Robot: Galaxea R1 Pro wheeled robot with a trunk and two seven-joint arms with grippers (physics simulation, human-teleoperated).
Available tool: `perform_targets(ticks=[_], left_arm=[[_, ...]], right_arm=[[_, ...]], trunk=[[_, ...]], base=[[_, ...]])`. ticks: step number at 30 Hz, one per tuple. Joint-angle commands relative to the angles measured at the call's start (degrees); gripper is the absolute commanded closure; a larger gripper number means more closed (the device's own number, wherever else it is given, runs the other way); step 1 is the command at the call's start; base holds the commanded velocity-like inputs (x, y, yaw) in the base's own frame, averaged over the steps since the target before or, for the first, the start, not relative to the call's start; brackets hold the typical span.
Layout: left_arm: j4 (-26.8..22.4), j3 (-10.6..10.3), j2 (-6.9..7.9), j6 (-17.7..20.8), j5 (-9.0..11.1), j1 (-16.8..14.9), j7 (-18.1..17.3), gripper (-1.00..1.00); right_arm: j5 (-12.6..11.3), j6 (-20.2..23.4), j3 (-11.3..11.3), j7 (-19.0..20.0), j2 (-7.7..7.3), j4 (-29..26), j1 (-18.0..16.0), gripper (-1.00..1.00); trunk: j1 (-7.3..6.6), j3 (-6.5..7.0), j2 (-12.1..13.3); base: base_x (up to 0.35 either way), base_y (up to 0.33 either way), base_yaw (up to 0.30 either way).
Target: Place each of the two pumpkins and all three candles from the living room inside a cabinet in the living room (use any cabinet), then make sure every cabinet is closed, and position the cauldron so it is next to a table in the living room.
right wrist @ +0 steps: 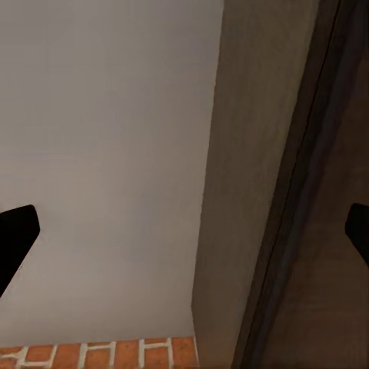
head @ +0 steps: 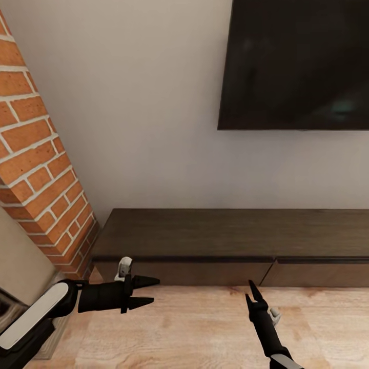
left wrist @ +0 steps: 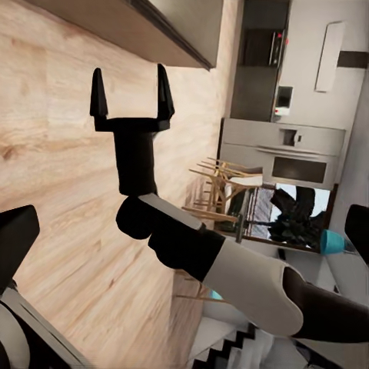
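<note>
— Right, where's the cabinet (head: pixel 230 241) sitting against those arms?

— Low and long along the white wall (head: pixel 154 102), dark wood-grain top, flat fronts all flush, so every door I can see looks shut. Both grippers hang just in front of it, over the pale wood floor (head: pixel 195 328).

— Left gripper first.

— Left gripper (head: pixel 148 292) is near the cabinet's left end, fingers pointing sideways along the front, spread apart with nothing between them. Not touching the unit from the head camera.

— And the right one?

— Right gripper (head: pixel 251 294) points up toward the seam between two fronts, close below it. From the head view the fingers look almost together, but the left wrist camera catches it clearly (left wrist: pixel 131 96): two prongs well apart, empty.

— Anything inside the cabinet?

— Can't tell; closed fronts hide the interior. Top surface is bare where it shows.

— Surroundings?

— Brick column (head: pixel 41 169) leaning in at the left, meeting the cabinet's left end. A dark television (head: pixel 297 61) is mounted on the wall above the right part of the unit. The left wrist camera looks past the right arm toward a kitchen with a wall oven (left wrist: pixel 288 150) and wooden chairs (left wrist: pixel 223 188).
</note>
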Motion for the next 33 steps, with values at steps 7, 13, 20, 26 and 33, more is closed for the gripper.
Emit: perform_targets(ticks=[7, 13, 20, 26, 33], left_arm=[[0.0, -0.6, 0.08, 0.0, 0.8, -0.1, 0.4, -1.0], [0.0, -0.6, 0.11, 0.0, 0.8, -0.1, 0.4, -1.0], [0.0, -0.6, 0.13, 0.0, 0.8, -0.1, 0.4, -1.0], [0.0, -0.6, 0.07, 0.0, 0.8, -0.1, 0.4, -1.0], [0.0, -0.6, 0.06, 0.0, 0.9, -0.1, 0.3, -1.0]], right_arm=[[-1.9, 0.5, 0.5, 0.8, 0.02, 0.0, 0.0, -1.0], [-2.1, 0.6, 0.5, 2.2, 0.01, 0.0, 0.0, -1.0], [-2.3, 0.4, 0.4, 2.7, -0.01, 0.1, 0.0, -1.0], [-3.0, 0.1, 0.4, 2.3, -0.06, 0.4, 0.0, -1.0], [-3.0, 0.0, 0.4, 2.4, -0.08, 0.4, 0.0, -1.0]], trunk=[[1.54, -1.31, -2.8], [2.86, -2.38, -5.3], [4.39, -3.64, -8.1], [5.71, -4.72, -10.5], [7.25, -5.98, -13.3]], base=[[0.0, 0.0, 0.0], [0.0, 0.0, 0.0], [0.0, 0.0, 0.0], [0.0, 0.0, 0.0], [0.0, 0.0, 0.0]])
